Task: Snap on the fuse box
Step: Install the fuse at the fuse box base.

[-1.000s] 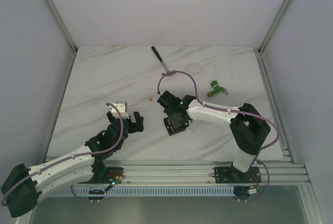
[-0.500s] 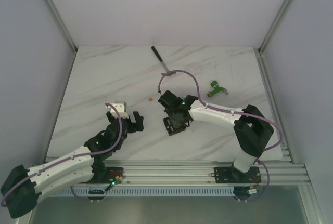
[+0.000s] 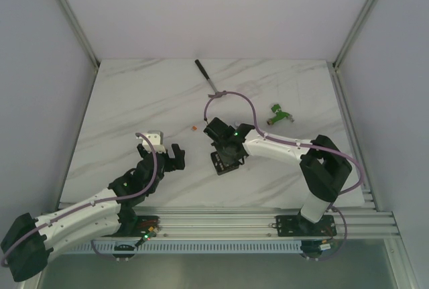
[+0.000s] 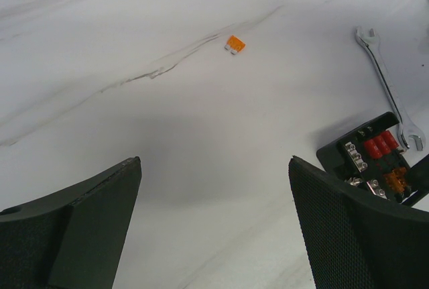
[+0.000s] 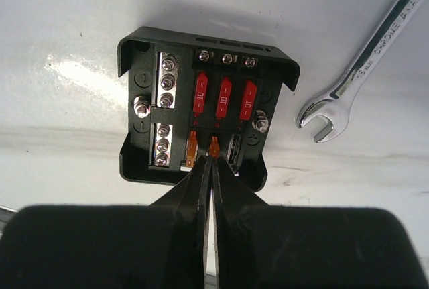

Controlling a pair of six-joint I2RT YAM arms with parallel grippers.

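The table (image 3: 134,94) is white marble with thin grey veins. The fuse box (image 5: 134,61) is black, with three red fuses (image 5: 223,98) in a row, silver screw strips (image 5: 166,84) and an orange fuse (image 5: 214,145). The wrench (image 5: 375,47) is shiny silver. Near the right edge there is a bright green connector (image 3: 278,114). The loose fuse (image 4: 234,44) is orange too. The left arm (image 3: 80,212) and right arm (image 3: 275,147) are white and black with purple cables (image 3: 248,111). The left gripper (image 4: 214,168) and right gripper (image 5: 212,161) are black.

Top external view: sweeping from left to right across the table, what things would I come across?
left gripper → loose orange fuse → fuse box → green connector
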